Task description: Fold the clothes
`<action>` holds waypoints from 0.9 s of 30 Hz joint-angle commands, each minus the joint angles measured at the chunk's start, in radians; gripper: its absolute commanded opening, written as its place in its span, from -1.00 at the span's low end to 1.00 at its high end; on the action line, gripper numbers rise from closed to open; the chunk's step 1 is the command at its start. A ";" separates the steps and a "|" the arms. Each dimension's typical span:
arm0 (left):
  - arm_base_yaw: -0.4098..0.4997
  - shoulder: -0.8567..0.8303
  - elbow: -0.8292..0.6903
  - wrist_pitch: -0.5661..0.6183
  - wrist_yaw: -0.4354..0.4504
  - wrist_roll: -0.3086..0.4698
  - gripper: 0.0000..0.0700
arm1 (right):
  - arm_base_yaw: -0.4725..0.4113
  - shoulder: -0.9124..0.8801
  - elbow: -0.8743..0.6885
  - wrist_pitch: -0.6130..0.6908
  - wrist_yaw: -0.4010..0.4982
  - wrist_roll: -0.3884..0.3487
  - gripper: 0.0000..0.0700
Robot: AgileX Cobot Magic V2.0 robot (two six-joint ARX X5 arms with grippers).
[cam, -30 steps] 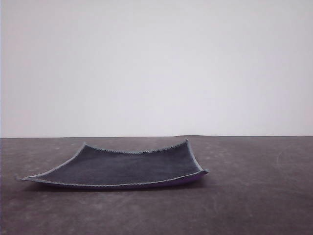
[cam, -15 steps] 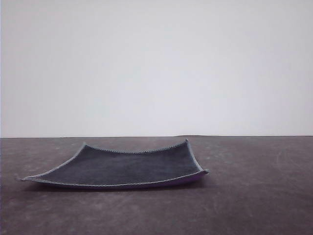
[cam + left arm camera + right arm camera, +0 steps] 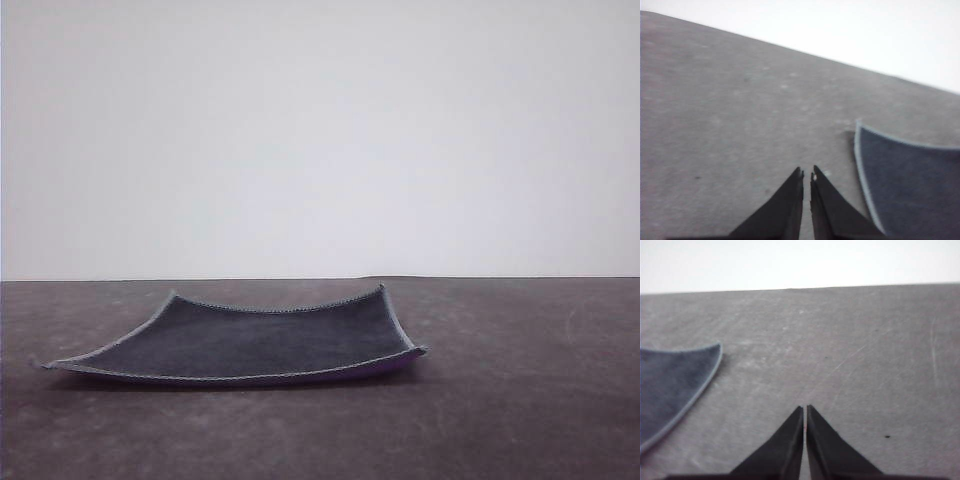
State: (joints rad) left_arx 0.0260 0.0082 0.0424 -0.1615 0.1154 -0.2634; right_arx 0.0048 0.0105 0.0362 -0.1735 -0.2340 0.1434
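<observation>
The cloth (image 3: 255, 342) is lying spread out on the dark grey table (image 3: 520, 400), charcoal face up, toward the left of the table's middle in the front view and nearer the table's far edge than its near one. Its corners are curling upward, so the sheet is sagging slightly in the middle. A thin sliver of purple is showing beneath the lifted front-right corner, and the light grey stitched hem is running all round its edge.

In the left wrist view, the left pincer (image 3: 806, 176) is hovering over bare table with its two dark fingers brought together, only a hairline slit showing between the tips. One curled corner of the cloth is lying just beside it, not touching.

In the right wrist view, the right pincer (image 3: 805, 409) is likewise sitting with its fingers pressed together, gripping nothing, above bare table. Another corner of the cloth is lying near it, clearly apart from the fingertips.
</observation>
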 commanded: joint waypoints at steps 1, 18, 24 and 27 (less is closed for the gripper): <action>-0.003 0.012 0.054 0.027 0.002 -0.056 -0.95 | 0.000 0.011 0.053 0.021 -0.002 0.104 -0.99; -0.003 0.813 0.737 -0.222 0.082 0.087 -0.95 | 0.063 0.859 0.726 -0.094 -0.229 0.040 -0.99; -0.004 1.064 0.867 -0.276 0.181 0.153 -0.96 | 0.112 1.140 0.908 -0.164 -0.240 -0.020 -0.99; -0.004 1.156 0.891 -0.273 0.226 0.155 -0.96 | 0.132 1.232 0.935 -0.162 -0.238 -0.038 -0.99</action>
State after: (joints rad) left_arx 0.0231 1.1397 0.9133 -0.4395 0.3236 -0.1317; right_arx 0.1310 1.2170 0.9585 -0.3323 -0.4701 0.1341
